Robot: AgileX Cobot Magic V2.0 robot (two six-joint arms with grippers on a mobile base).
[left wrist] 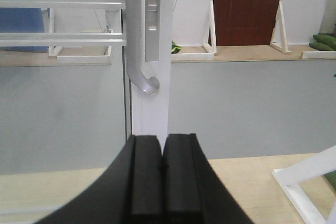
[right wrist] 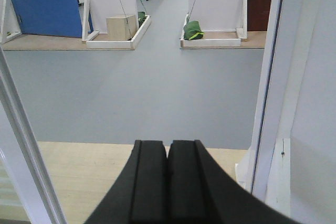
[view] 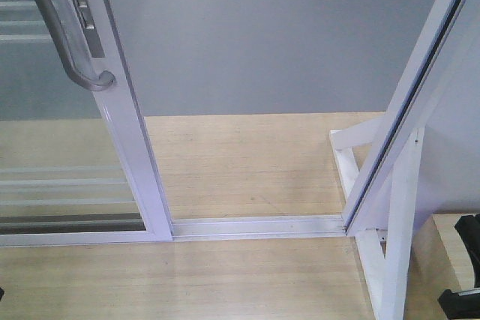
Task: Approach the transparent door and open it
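Note:
The transparent door (view: 129,133) stands at the left in the front view, a glass pane in a white frame with thin white bars (view: 64,185). Its curved grey handle (view: 61,39) and lock plate (view: 82,14) are at the top left. A wide gap lies between the door's edge and the white jamb (view: 409,103) on the right. In the left wrist view my left gripper (left wrist: 163,139) is shut and empty, just below the handle (left wrist: 137,51) and in front of the door's stile (left wrist: 152,111). My right gripper (right wrist: 168,144) is also shut and empty, facing the gap.
A floor track (view: 259,226) runs across the wooden floor between door and jamb. A slanted white support frame (view: 397,215) stands at the right. A grey floor (right wrist: 136,93) lies beyond, with other door stands (right wrist: 113,27) and green bags (right wrist: 192,30) further back.

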